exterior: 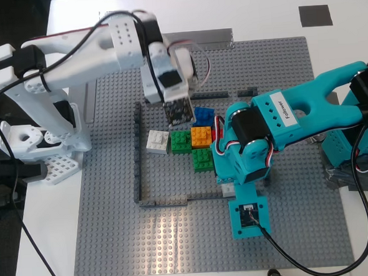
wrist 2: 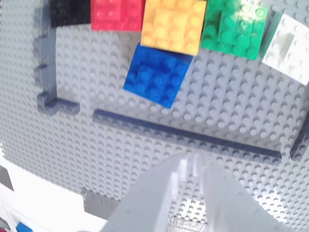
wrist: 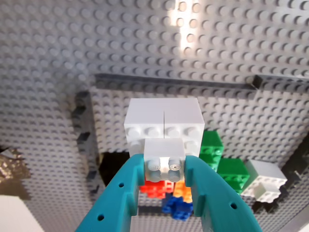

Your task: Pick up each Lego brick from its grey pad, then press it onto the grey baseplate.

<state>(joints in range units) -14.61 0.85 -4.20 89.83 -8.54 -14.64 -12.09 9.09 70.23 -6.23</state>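
Observation:
My first gripper (wrist: 164, 163), the teal one, is shut on a small white Lego brick (wrist: 164, 151). That brick is the top of a wider white block (wrist: 163, 120) hanging above the grey baseplate (exterior: 283, 232) just inside the dark wall outline (wrist: 174, 83). In the exterior view the teal arm (exterior: 258, 130) hides these jaws. My second gripper (exterior: 178, 115), on the white arm, hangs shut and empty above the baseplate, close to the blue Lego brick (wrist 2: 157, 75) (exterior: 202, 116). The blue brick is seated next to an orange brick (wrist 2: 174, 24). A dark grey pad (exterior: 315, 15) lies bare on the white table.
Green bricks (exterior: 191, 149), a red brick (wrist 2: 118, 13), a black brick (wrist 2: 70, 10) and another white piece (exterior: 157, 141) cluster inside the wall outline. A silvery tape strip (exterior: 196, 37) runs along the baseplate's far edge. Arm bases stand at both sides of the exterior view.

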